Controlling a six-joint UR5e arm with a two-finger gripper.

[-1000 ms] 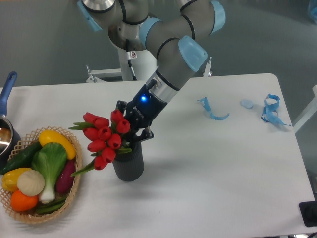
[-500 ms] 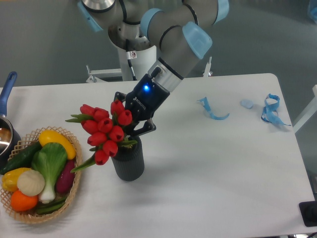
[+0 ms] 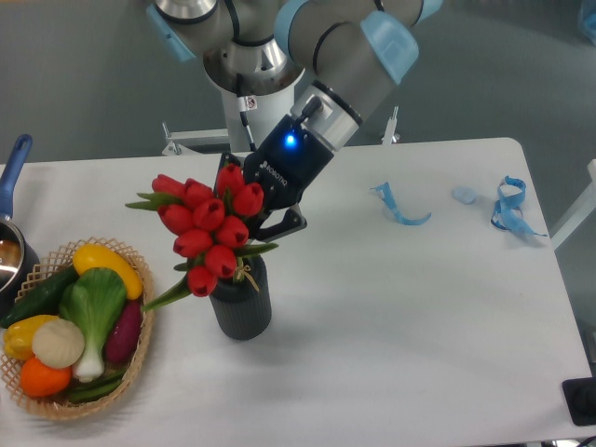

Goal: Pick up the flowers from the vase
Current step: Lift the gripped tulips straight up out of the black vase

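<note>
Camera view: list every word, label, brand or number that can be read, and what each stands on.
White lettering along the side of the gripper: too blurred to read.
Small red-and-white sticker on the robot's base column: too small to read.
Nothing readable on the flowers, the vase or the basket.

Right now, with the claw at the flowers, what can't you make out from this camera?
- Claw: fingertips hidden behind the flowers, so its grip on the stems can't be confirmed.
- Stem ends: hidden inside the vase; whether they have cleared the rim is unclear.
- Pot: cut off by the left edge.
- Black object: cut off at the bottom right.
</note>
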